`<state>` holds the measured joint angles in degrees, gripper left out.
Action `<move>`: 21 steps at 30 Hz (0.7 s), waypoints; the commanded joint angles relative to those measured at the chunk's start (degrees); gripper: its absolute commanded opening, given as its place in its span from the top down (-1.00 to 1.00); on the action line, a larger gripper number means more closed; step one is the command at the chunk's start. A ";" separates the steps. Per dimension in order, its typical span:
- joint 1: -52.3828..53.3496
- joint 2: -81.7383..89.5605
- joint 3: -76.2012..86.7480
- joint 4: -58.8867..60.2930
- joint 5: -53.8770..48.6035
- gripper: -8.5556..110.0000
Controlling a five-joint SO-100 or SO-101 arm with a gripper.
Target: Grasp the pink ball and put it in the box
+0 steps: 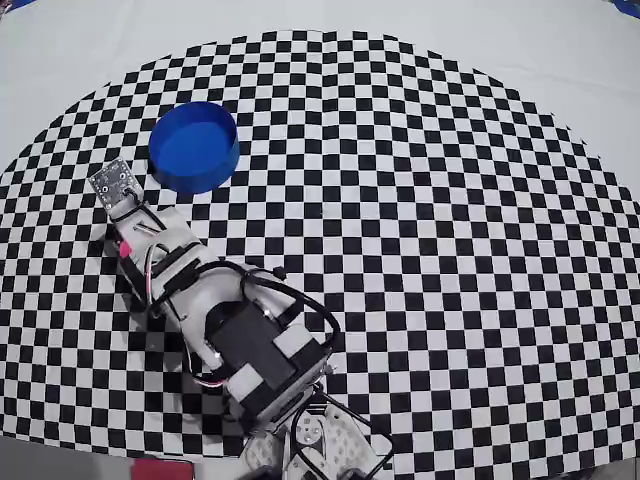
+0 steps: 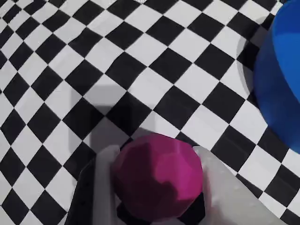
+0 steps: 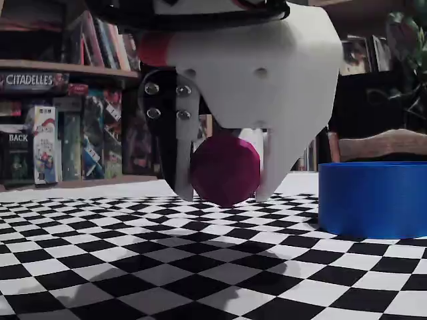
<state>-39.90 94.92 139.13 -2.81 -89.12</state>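
A: We are looking at the tool (image 3: 223, 195) first; its two fingers are clenched on the pink ball (image 3: 225, 169), one on each side, and in the fixed view the ball is hanging clear of the checkered worktop (image 3: 133, 267), with a shadow under it.

B: We are seeing the same in the wrist view; the ball (image 2: 158, 176) is sitting between the pale fingers (image 2: 105, 161), and the blue box (image 2: 281, 79) is showing at the right edge, near but apart from the ball.

A: So we are judging this the carry; we are wanting to keep the squeeze steady, since a round ball could roll out of flat fingers; we are also wanting enough height to pass over the box's wall (image 3: 373, 197).

B: Agreed; in the overhead view the box (image 1: 194, 146) is lying just beyond the arm's tip, up and to the right; the ball itself is hidden there under the arm; we are aiming for the middle of the tub before letting go.
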 commanded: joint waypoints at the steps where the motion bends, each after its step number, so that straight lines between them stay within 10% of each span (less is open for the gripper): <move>1: 0.00 4.22 0.35 -0.53 -0.26 0.85; 21: 0.79 17.58 7.12 -0.44 -0.26 0.85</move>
<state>-39.38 109.42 146.25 -2.81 -89.12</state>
